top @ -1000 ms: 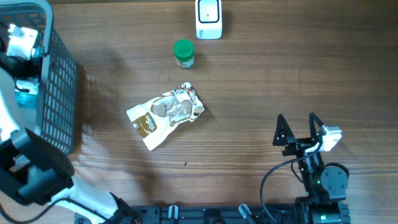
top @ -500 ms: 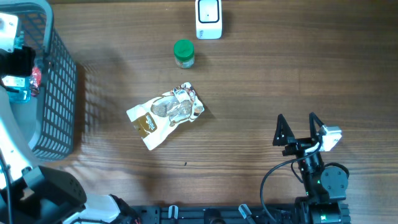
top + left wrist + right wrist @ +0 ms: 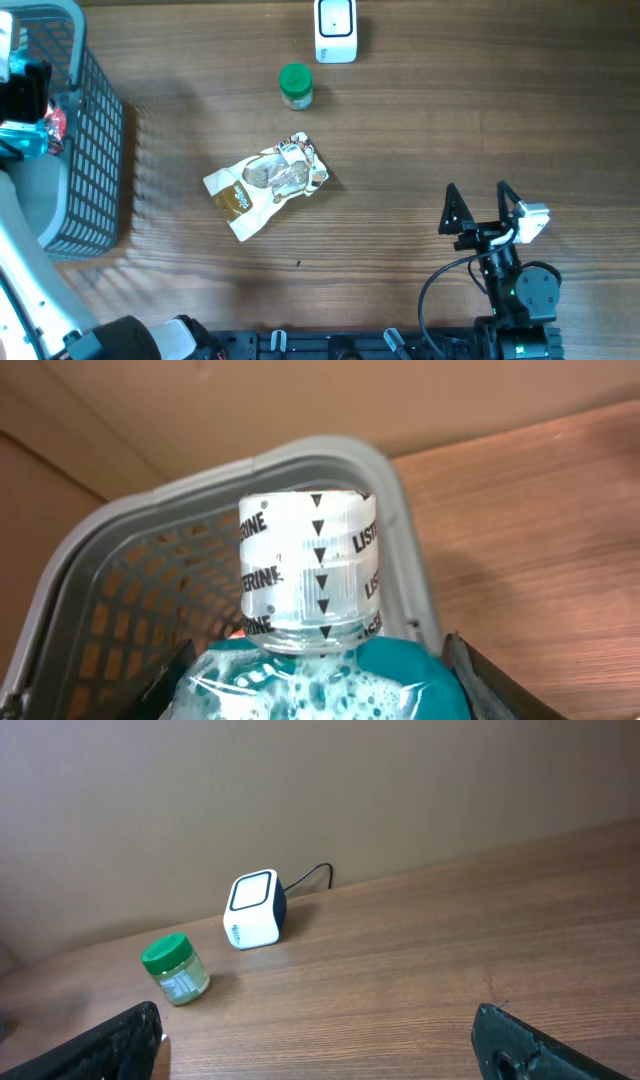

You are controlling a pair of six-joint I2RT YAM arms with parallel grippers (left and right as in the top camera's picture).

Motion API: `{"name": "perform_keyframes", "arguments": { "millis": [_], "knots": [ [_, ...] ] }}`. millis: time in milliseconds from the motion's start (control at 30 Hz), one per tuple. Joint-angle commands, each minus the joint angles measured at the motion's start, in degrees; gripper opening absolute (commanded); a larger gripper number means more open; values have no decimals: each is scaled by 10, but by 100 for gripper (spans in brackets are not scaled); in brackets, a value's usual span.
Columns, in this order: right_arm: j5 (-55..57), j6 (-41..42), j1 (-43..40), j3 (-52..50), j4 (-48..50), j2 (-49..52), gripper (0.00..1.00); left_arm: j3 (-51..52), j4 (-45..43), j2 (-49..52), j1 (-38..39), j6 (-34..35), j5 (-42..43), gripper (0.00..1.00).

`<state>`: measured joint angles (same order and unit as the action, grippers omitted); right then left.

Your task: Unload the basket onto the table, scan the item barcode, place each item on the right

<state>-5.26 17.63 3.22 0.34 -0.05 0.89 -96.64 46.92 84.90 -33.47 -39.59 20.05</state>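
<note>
Teal mouthwash bottle (image 3: 312,575) was clasped by the left gripper (image 3: 322,695) above the basket (image 3: 95,150); the far scanner (image 3: 335,30) was not yet reached; the right gripper (image 3: 477,195) was spread wide, empty.

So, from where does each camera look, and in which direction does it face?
Overhead: fixed above the table, facing straight down on basket, pouch, jar, scanner; shows left arm and open right claw.
Left wrist: above the basket, facing the mouthwash bottle gripped in the left claw; both fingers show.
Right wrist: low over the table, facing scanner and jar; its open fingers show.
Shared: overhead and right wrist both show scanner and jar.
</note>
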Motion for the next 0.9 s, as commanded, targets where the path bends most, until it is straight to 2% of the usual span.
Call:
{"name": "perform_keyframes", "arguments": {
  "millis": [0, 100, 300, 433, 667, 867],
  "knots": [
    [7, -10, 2, 0, 2, -5, 100, -1, 1, -28, 3, 12, 47, 49],
    [8, -9, 2, 0, 2, -5, 100, -1, 3, -28, 3, 16, 71, 49],
    [8, -10, 2, 0, 2, -5, 100, -1, 4, -28, 3, 27, 192, 50],
    [8, -10, 2, 0, 2, -5, 100, -1, 5, -28, 5, 41, 239, 49],
    [8, -10, 2, 0, 2, -5, 100, -1, 5, -28, 60, 42, 243, 48],
    [8, -10, 2, 0, 2, -5, 100, -1, 8, -26, 153, 46, 243, 45]
  ]
}}
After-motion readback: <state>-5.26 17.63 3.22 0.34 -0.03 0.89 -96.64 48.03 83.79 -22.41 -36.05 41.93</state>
